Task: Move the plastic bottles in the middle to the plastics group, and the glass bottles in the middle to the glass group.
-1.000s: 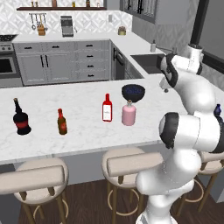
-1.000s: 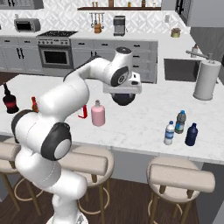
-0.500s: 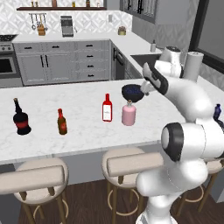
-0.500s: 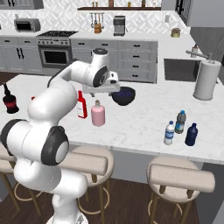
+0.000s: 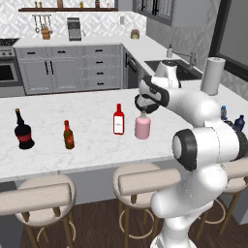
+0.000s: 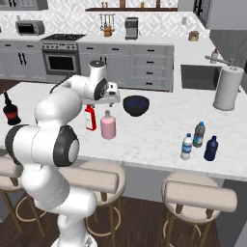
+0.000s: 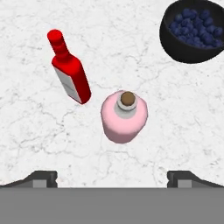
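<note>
Left base view: white marble desk point(image 5: 87, 145) carries pink bottle point(image 5: 142, 125) beside red bottle point(image 5: 118, 119), black bottle point(image 5: 22, 130) and brown bottle point(image 5: 68, 135) far left; grey cabinets behind. Right base view: clear water bottle point(image 6: 186, 146) near blue-capped bottle point(image 6: 198, 134) and dark blue bottle point(image 6: 211, 148). Hand view: tool point(image 7: 112, 177) spread wide, empty, above pink bottle; dark bowl point(image 7: 192, 30) nearby.

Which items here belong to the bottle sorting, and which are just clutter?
Job:
pink bottle
red bottle
clear water bottle
blue-capped bottle
dark blue bottle
black bottle
brown bottle

Lying about:
bowl of berries
paper towel roll
</note>
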### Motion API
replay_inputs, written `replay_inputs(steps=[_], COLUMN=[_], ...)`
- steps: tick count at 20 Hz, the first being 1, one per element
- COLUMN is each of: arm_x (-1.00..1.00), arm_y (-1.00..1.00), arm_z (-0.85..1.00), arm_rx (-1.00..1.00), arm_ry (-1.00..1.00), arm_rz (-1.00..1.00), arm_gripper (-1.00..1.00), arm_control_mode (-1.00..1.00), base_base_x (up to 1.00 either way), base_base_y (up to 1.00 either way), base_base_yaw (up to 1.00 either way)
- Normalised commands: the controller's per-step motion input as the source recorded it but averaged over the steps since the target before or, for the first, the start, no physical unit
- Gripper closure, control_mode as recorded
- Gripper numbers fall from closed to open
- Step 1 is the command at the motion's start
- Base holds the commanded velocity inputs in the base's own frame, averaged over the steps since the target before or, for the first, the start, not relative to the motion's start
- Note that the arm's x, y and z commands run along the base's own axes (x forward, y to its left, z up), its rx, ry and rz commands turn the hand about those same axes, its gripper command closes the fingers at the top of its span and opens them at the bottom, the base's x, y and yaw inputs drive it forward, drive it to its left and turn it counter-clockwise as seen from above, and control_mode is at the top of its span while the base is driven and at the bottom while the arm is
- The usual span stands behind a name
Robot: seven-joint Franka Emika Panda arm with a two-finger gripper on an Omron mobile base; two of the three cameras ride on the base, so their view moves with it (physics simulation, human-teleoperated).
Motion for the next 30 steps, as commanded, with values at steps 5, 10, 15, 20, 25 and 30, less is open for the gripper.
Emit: replay_inputs(steps=[5,10,15,20,25,30], arm_x=[0.7,0.2,0.33,0.28,0.12,0.0], arm_y=[0.01,-0.08,0.0,0.0,0.0,0.0], arm_z=[-0.25,-0.26,-0.34,-0.33,-0.2,-0.03], arm_rx=[0.02,0.01,0.0,0.0,0.0,0.0], arm_ry=[0.0,0.0,0.0,0.0,0.01,0.02], arm_rz=[0.0,0.0,0.0,0.0,0.0,0.0], arm_gripper=[-1.0,-1.0,-1.0,-1.0,-1.0,-1.0], arm_control_mode=[-1.0,-1.0,-1.0,-1.0,-1.0,-1.0], base_base_x=[0.0,0.0,0.0,0.0,0.0,0.0], base_base_y=[0.0,0.0,0.0,0.0,0.0,0.0], base_base_yaw=[0.0,0.0,0.0,0.0,0.0,0.0])
